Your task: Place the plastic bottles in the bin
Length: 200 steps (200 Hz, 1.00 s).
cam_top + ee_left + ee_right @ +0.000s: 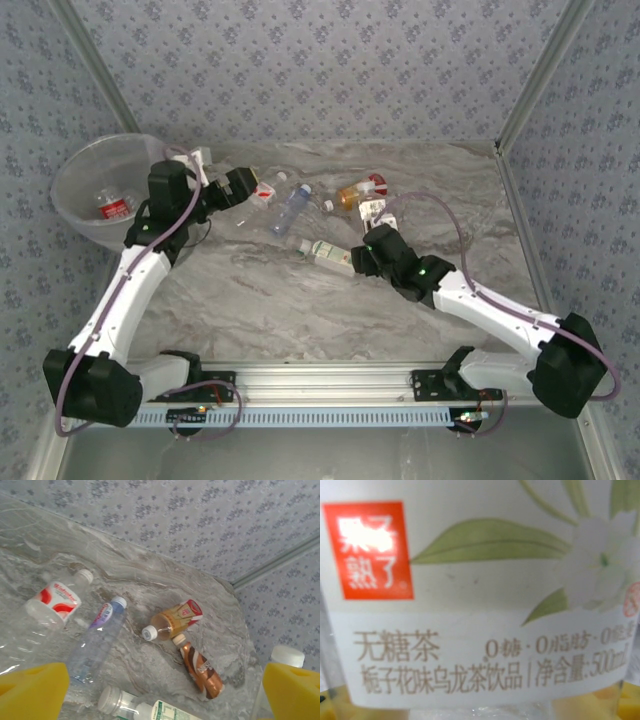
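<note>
Several plastic bottles lie on the marble table. In the left wrist view there is a red-and-white-labelled one (55,600), a bluish one (97,640), an amber-filled one (172,620) and a brown one (200,670). My left gripper (240,188) (162,695) hangs open over them, just right of the bin (75,170), with nothing between its yellow fingers (32,690). A red-labelled bottle (115,207) lies inside the bin. My right gripper (360,258) (480,707) is shut on a white-labelled bottle, held above the table; the white-green-labelled one lies on the table.
A white bottle cap (287,656) shows beside my left gripper's right-hand finger. The patterned back wall and the metal corner post (530,90) bound the table. Bare marble (260,300) stretches between the bottles and the arm bases.
</note>
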Each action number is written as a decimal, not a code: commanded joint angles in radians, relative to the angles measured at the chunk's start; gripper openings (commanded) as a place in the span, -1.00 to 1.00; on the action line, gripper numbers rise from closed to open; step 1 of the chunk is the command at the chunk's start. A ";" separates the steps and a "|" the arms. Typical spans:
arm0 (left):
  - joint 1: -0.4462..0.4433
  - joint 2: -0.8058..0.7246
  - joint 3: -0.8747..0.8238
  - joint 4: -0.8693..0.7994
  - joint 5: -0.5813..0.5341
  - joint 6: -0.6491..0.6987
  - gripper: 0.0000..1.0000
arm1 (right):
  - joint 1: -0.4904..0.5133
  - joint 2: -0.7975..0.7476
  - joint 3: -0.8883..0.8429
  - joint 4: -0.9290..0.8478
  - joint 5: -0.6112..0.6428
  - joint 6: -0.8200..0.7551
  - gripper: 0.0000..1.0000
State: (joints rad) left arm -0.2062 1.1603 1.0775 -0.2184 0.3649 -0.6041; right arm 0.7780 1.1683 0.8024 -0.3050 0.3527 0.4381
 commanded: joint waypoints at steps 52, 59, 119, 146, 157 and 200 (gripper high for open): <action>-0.080 0.071 0.084 0.035 0.159 0.052 0.99 | 0.013 -0.005 -0.032 0.367 -0.131 -0.136 0.17; -0.091 0.074 0.069 0.068 0.183 0.050 0.99 | 0.014 0.001 -0.036 0.400 -0.137 -0.145 0.18; -0.197 0.072 0.039 0.223 0.292 0.052 0.99 | 0.033 0.105 0.017 0.532 -0.174 -0.197 0.19; -0.230 0.095 0.069 0.179 0.197 0.045 0.99 | 0.050 0.126 0.038 0.557 -0.196 -0.233 0.21; -0.242 0.114 0.088 0.152 0.171 0.041 0.99 | 0.059 0.136 0.052 0.548 -0.191 -0.246 0.22; -0.297 0.176 0.153 0.097 0.143 0.062 0.91 | 0.093 0.186 0.100 0.544 -0.149 -0.291 0.24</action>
State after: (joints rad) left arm -0.4751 1.3197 1.1698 -0.0952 0.5392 -0.5652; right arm 0.8543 1.3258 0.8505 0.1993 0.1757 0.1925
